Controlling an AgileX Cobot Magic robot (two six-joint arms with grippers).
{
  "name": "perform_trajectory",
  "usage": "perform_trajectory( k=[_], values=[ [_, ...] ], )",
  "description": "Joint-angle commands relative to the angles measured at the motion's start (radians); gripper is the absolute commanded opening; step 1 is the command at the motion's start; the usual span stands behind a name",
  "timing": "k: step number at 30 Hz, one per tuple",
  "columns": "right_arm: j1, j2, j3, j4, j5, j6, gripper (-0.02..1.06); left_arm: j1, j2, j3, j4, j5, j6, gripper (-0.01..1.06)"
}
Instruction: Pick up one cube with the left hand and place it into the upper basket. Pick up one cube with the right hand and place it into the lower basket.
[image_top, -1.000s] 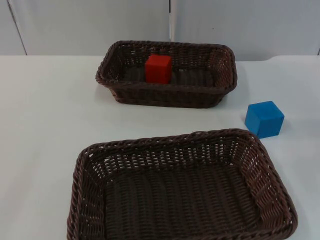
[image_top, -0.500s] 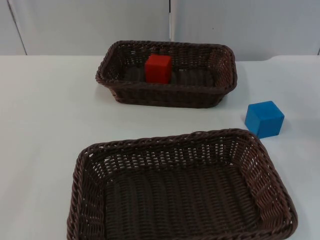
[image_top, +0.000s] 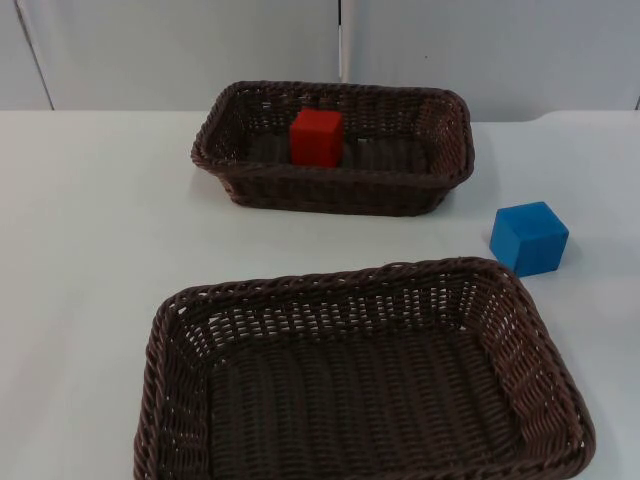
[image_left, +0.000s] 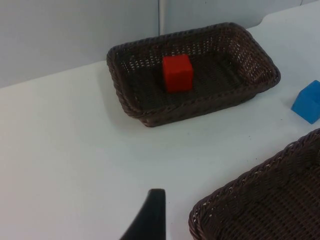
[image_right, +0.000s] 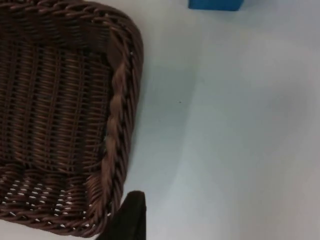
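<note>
Left hand (image_left: 150, 220) is hovering over bare white tabletop (image_top: 90, 230), just off the near basket's corner; only one black fingertip shows, so I can't tell if it's apart or together. Right hand (image_right: 127, 217) hangs right beside the outer edge of the near basket (image_right: 117, 130), and again there's just one fingertip in sight, so I can't tell its state either.

From the top view, the red cube (image_top: 317, 137) sits inside the far basket (image_top: 330, 190) at 12 o'clock, a bit toward that basket's 9 o'clock side, resting upright on the woven floor. The blue cube (image_top: 529, 238) is out on the tabletop at about 3 o'clock, between the two baskets and off toward the right arm's side, very close to the far right corner of the near basket (image_top: 500, 290) though I can't say if they touch. That near basket is at 6 o'clock with nothing in it
</note>
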Motion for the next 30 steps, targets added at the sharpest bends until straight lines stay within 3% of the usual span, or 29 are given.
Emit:
perform_trajectory(
  k=[1,25,30],
  values=[
    [0.008,0.026,-0.006,0.0,-0.025,-0.002,1.05,-0.005,-0.006,0.006,0.004,0.009,-0.001,0.89],
    [0.008,0.142,-0.003,-0.023,-0.252,0.035,1.05,-0.005,-0.006,0.006,0.008,0.009,-0.001,0.89],
    [0.008,0.254,-0.003,-0.023,-0.378,0.035,1.05,-0.005,-0.006,0.006,0.008,0.009,-0.001,0.89]
  ],
)
